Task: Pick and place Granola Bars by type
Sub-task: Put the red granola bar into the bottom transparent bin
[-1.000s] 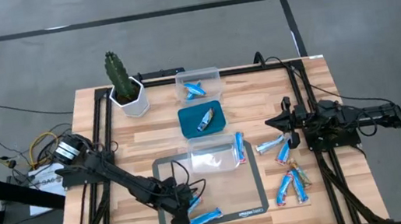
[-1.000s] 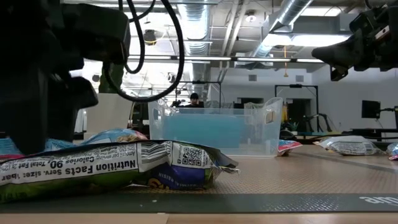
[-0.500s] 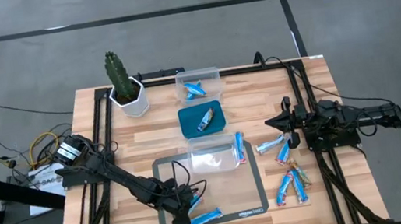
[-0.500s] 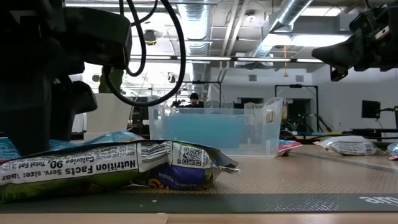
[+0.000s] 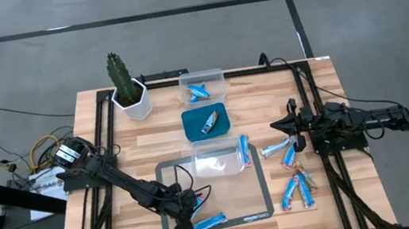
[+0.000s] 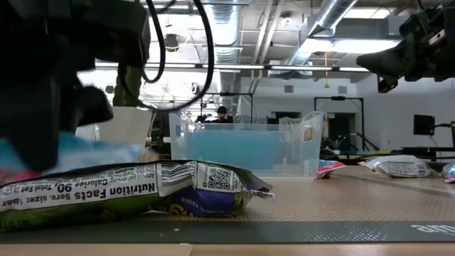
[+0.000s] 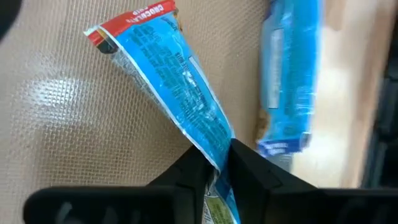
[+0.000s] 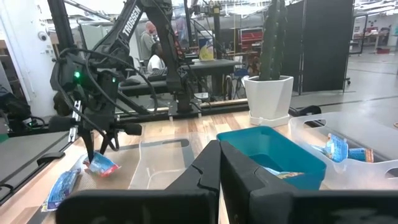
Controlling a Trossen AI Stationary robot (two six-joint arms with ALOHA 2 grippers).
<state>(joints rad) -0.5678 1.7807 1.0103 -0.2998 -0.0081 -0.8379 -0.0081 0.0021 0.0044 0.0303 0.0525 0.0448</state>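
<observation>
My left gripper (image 5: 193, 205) slants down over the grey mat (image 5: 232, 195) near the table's front left and is shut on a blue granola bar (image 7: 180, 87) with a red end. A second blue bar (image 5: 209, 224) lies flat on the mat just nearer the front edge, also seen as the bar (image 7: 286, 81). More bars, blue and brownish, lie loose at the right (image 5: 296, 186). My right gripper (image 5: 277, 126) is shut and held level above the table's right side, touching nothing. My left gripper pinches the blue bar near its wrapper end (image 7: 214, 146) between its two fingers (image 7: 249, 168). The fingers slant down from the table's left side. The bar reaches away from the fingertips with its red end (image 7: 134, 18) farthest. Whether that end still rests on the mat cannot be told.
A clear container (image 5: 219, 76) holds two blue bars at the far middle. A teal container (image 5: 190, 128) holds one bar, and another clear container (image 5: 216, 165) stands on the mat's far edge with a bar (image 5: 244, 151) at its side. A potted cactus (image 5: 127, 85) stands far left.
My left gripper has stayed in place and has now shut on the blue bar. The bar is now pinched between the fingers and shows blurred in the low view. The other bar on the mat has not moved.
</observation>
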